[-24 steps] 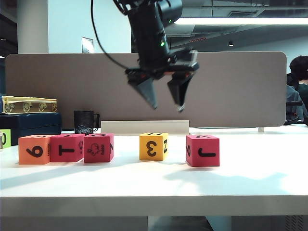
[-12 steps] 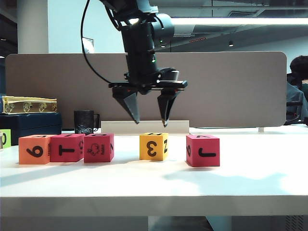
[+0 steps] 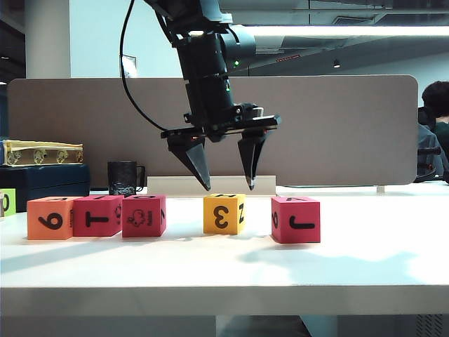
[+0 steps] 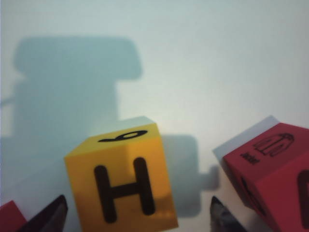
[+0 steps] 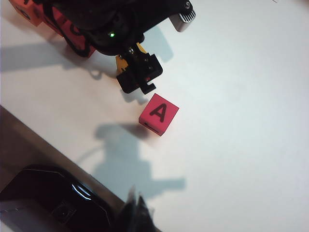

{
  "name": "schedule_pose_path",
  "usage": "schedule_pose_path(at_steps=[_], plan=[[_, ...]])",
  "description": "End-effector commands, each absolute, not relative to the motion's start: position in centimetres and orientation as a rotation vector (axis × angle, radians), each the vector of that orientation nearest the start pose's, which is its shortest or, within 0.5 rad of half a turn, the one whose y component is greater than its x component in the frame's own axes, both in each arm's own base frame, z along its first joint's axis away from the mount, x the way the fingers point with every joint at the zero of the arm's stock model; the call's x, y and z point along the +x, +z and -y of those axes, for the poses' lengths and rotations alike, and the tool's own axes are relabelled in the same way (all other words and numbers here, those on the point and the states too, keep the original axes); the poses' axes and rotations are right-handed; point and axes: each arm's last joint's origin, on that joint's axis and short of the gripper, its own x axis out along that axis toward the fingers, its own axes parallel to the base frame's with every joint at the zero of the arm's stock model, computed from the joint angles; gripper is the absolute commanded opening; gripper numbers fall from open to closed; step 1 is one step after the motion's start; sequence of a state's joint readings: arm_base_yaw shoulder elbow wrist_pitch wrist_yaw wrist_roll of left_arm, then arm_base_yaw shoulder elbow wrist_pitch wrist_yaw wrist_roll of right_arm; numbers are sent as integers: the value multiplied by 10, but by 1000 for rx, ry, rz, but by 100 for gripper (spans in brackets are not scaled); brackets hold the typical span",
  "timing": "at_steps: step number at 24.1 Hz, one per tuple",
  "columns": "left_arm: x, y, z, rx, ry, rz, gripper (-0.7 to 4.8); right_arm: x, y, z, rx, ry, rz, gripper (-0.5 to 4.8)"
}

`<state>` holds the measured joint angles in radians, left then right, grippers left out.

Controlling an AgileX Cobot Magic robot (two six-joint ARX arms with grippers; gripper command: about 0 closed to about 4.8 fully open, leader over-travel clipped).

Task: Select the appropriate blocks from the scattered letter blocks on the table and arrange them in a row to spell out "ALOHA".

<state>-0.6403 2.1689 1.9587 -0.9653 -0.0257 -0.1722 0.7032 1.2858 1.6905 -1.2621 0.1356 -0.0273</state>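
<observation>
Left end effector [image 3: 224,181] hangs spread above the yellow block [image 3: 224,213]; right end effector [image 5: 136,212], barely visible, seems pressed together.

lime-green cube [image 3: 6,201] cut off by exterior view's edge.

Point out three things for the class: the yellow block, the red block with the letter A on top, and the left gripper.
Yellow block [image 4: 123,186]: left wrist view, on the face marked H.
Red A block [image 5: 159,113]: right wrist view, on the top face.
Left gripper [image 3: 228,184]: exterior view, midway between its open fingertips above the yellow block.
</observation>
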Motion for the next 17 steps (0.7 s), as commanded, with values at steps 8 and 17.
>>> schedule_pose_path(at_steps=[8, 17], plan=[[371, 226, 276, 215, -441, -1205, 322, 163, 438, -133, -371, 552, -773, -5], [373, 218, 274, 274, -366, -1209, 239, 163, 438, -133, -374, 553, -772, -5]])
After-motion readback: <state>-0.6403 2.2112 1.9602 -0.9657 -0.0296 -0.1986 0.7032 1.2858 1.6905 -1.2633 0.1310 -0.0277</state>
